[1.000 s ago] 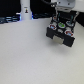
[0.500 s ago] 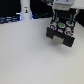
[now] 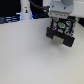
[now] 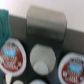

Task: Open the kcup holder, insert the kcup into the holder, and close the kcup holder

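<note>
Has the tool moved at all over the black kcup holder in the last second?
Yes. In the exterior view the tool sits lower over the kcup holder than before.

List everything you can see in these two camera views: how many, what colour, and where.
Black boxy kcup holder: one, black, on the table toward the exterior view's right.
Small round green-topped kcup: one, green, at the holder's top, by the gripper.
Round pods with red-brown labels: two, red-brown and white, flanking a pale disc.
Pale round disc: one, whitish; pod or slot unclear.
White bottle-like object: one, white, far side, the exterior view's left.
White table: one, white, under everything.
Robot gripper: one, pale grey, over the holder; open or shut unclear.
</note>
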{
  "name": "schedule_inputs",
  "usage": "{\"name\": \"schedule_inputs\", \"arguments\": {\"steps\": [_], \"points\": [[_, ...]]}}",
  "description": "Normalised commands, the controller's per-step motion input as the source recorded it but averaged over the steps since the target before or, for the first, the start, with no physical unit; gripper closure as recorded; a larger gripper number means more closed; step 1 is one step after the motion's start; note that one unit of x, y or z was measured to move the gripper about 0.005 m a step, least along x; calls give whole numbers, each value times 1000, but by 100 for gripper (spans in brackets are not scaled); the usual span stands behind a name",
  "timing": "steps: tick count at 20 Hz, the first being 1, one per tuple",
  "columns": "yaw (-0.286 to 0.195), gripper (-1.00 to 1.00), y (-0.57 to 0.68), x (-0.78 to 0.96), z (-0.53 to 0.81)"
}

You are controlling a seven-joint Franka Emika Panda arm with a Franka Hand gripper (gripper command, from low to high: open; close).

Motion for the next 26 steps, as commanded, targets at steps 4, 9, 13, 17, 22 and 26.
{"name": "schedule_inputs", "arguments": {"steps": [4, 9, 13, 17, 22, 26], "points": [[62, -100, 117, 303, -181], [183, -100, 262, -170, -256], [232, -100, 177, -388, -277], [182, -100, 305, -477, -247], [131, -100, 396, -553, -86], [148, -100, 359, -576, -136]]}}
